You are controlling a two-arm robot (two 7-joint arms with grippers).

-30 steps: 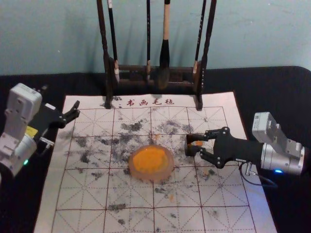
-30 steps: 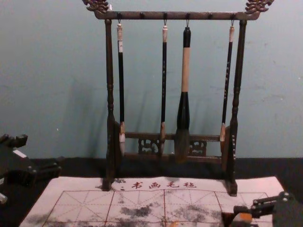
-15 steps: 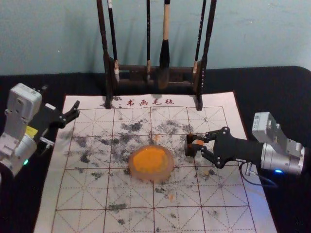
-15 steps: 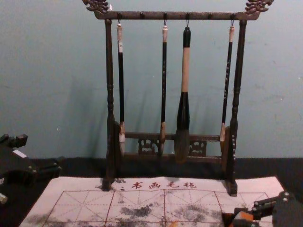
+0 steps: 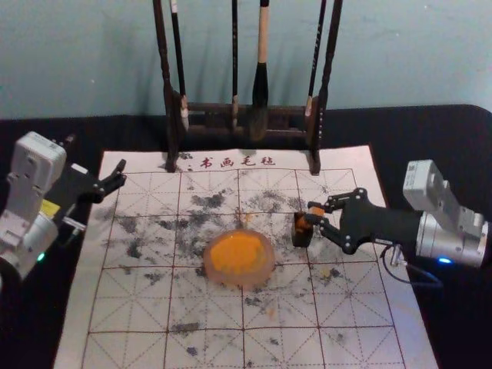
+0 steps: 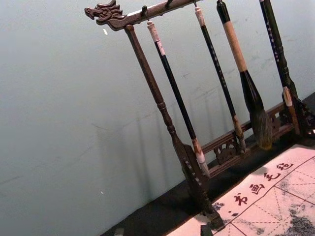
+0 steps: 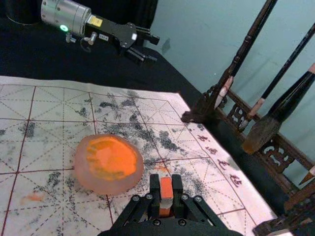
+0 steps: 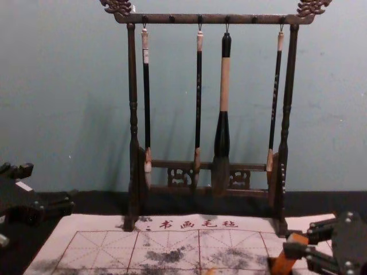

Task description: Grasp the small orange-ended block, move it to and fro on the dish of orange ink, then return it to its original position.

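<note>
Smooth, matt dish (image 7: 82, 173), possibly plastic

Four brushes (image 8: 225, 86), one dish (image 5: 265, 271), two grippers.
Beyond the dish there is one rack (image 8: 132, 86) with all four brushes, plus four red characters (image 8: 187, 224); to its right, one small block (image 8: 285, 262), one dark holder (image 5: 300, 237) and the right gripper (image 5: 312, 213); to its left, the left gripper (image 5: 121, 172); under it, one gridded mat (image 5: 131, 307).

A narrow gap parts dish (image 5: 265, 270) from dark holder (image 5: 300, 237); rack (image 5: 209, 108) stands beyond.
</note>
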